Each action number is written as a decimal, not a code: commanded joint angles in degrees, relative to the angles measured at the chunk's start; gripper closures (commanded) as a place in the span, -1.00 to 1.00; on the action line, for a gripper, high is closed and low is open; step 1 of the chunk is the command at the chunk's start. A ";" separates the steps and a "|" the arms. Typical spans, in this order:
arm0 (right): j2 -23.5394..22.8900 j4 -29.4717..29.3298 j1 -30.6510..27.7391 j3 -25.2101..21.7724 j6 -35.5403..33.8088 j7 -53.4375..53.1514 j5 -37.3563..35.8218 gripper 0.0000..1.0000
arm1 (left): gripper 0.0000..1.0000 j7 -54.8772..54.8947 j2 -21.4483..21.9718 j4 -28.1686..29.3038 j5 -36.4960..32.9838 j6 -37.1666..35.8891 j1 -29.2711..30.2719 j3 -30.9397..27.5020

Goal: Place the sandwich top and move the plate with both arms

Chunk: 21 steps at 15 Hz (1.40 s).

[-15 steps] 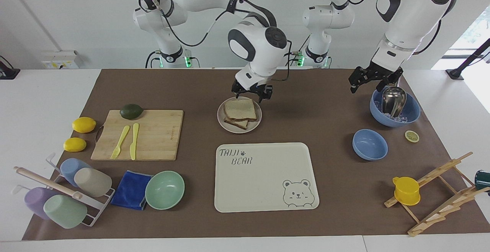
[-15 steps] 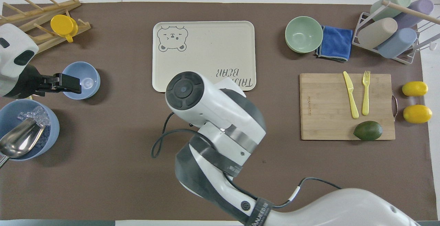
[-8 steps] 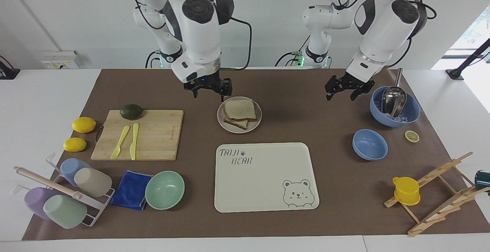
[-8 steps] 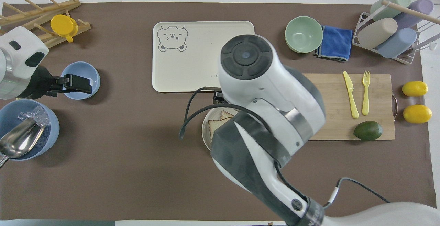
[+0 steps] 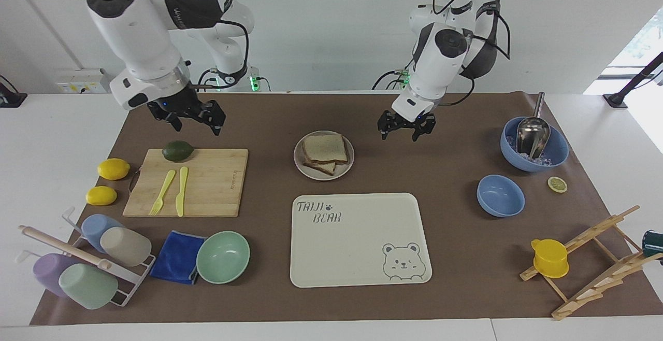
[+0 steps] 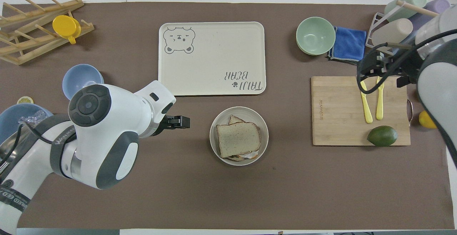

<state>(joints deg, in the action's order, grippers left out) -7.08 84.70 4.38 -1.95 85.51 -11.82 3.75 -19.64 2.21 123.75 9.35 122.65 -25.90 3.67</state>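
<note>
The sandwich top (image 5: 325, 147) already lies on the stack in the plate (image 5: 347, 167), which rests on the surface between the robots and the bear-printed tray (image 5: 357, 237). The step in hand is judged to be the moving of the plate.

The left gripper (image 5: 405, 129) hangs over bare surface beside the plate, toward the left arm's end; its jaws are parted and hold nothing. The right gripper (image 5: 192, 119) is raised over the cutting board (image 5: 207, 185), jaws spread and empty.

For a good lift, the rim should be taken from two facing edges at the same height, and both arms should be moved together, so that the plate is kept level and the bread is not shifted.

Counted: one plate, one tray, three bowls, two lemons, one lemon slice, four cups in the rack.
</note>
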 commanded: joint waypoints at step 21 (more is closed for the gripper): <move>7.69 9.59 -0.25 -7.01 -3.69 13.84 -0.05 -1.00 | -0.45 -3.47 -9.68 5.71 8.40 17.44 -9.26 -0.86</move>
<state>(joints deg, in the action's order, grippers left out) -3.57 88.52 5.27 -9.98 80.88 0.86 4.39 -22.65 -7.64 128.59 16.86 138.73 -34.19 3.57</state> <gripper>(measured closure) 0.000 0.216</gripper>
